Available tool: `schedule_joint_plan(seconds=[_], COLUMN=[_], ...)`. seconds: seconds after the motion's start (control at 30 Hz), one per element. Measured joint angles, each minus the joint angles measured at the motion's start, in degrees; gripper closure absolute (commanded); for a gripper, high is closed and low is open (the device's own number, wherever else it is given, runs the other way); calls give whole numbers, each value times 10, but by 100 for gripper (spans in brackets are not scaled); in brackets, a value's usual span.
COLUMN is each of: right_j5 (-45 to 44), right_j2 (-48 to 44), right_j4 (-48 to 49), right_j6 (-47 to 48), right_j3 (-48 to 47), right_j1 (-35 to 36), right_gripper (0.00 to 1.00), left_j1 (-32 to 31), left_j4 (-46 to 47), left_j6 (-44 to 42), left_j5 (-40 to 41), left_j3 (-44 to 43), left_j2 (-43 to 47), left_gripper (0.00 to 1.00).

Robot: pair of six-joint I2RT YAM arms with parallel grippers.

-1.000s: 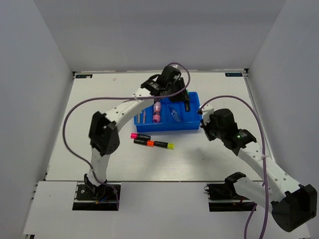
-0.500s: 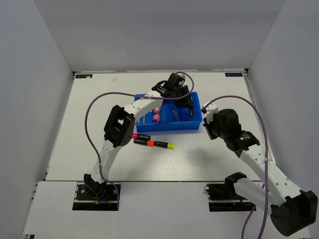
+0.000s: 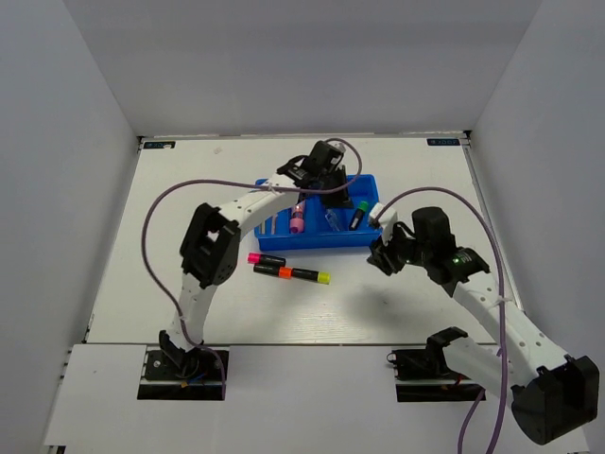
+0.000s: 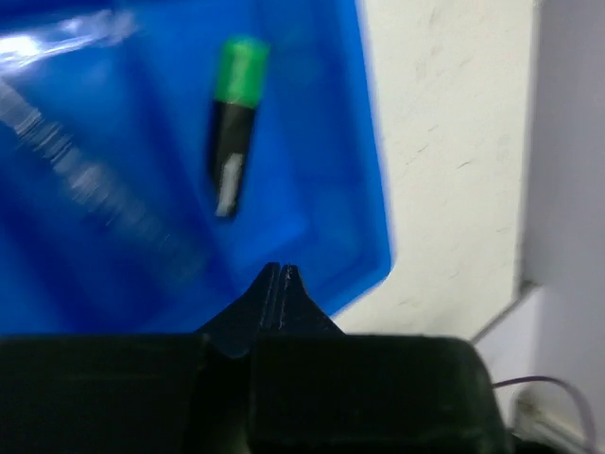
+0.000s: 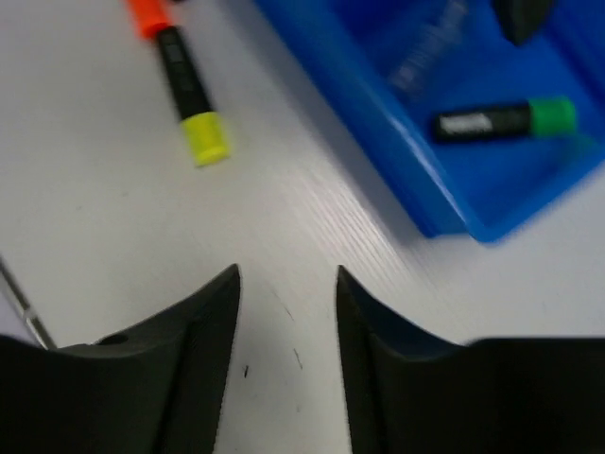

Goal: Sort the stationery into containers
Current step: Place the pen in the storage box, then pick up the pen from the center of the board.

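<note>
The blue tray (image 3: pixel 373 241) lies mid-table. It holds a green-capped highlighter (image 3: pixel 358 216) (image 4: pixel 232 123) (image 5: pixel 506 120) in the right compartment, a clear pen (image 3: pixel 333 219), a pink marker (image 3: pixel 298 219) and pale sticks (image 3: pixel 269 225). My left gripper (image 3: pixel 333 192) (image 4: pixel 281 270) hovers over the tray, shut and empty. On the table in front of the tray lie the pink-capped (image 3: pixel 266 258), orange-capped (image 3: pixel 272 270) (image 5: pixel 146 14) and yellow-capped (image 3: pixel 312 276) (image 5: pixel 194 109) highlighters. My right gripper (image 3: pixel 377 257) (image 5: pixel 286 274) stands open over bare table by the tray's front right corner (image 5: pixel 454 222).
White walls close in the table at the back and on both sides. Purple cables loop above each arm. The left arm's elbow (image 3: pixel 213 244) stands left of the loose highlighters.
The green-capped highlighter left my left gripper and now lies in the tray's right compartment; that gripper has shut. My right gripper opened and swung left toward the table in front of the tray.
</note>
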State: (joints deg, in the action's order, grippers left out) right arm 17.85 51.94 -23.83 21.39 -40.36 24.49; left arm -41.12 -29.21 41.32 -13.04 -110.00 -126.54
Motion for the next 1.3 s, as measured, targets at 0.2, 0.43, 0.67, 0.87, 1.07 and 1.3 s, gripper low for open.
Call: schedule_joint_plan(seconds=[0.2,0.43,0.67,0.87,1.07,1.3], right_j5=[232,309,259,175,91,35], right_j2=[85,243,318,369,407,449], right_j4=[-19,-19,66,108,138,136], right_j6=[200,323,313,274,230,210], right_j3=[18,-16,-40,-77,-93,-126], right_j1=[5,37,122,172,208,230], right_gripper=[33,30,32,32,33,37], left_j1=[-42,-71,-63,-62,-62,-62], left_j4=[-56,-128,-230,-279,-303,-314], left_j6=[-42,30,115,152,170,188], left_j5=[162,337,402,430,442,442], left_j3=[267,558,752,759,785,799], left_j2=[305,711,880,913,950,964], left_gripper=[6,1,1,1,1,1])
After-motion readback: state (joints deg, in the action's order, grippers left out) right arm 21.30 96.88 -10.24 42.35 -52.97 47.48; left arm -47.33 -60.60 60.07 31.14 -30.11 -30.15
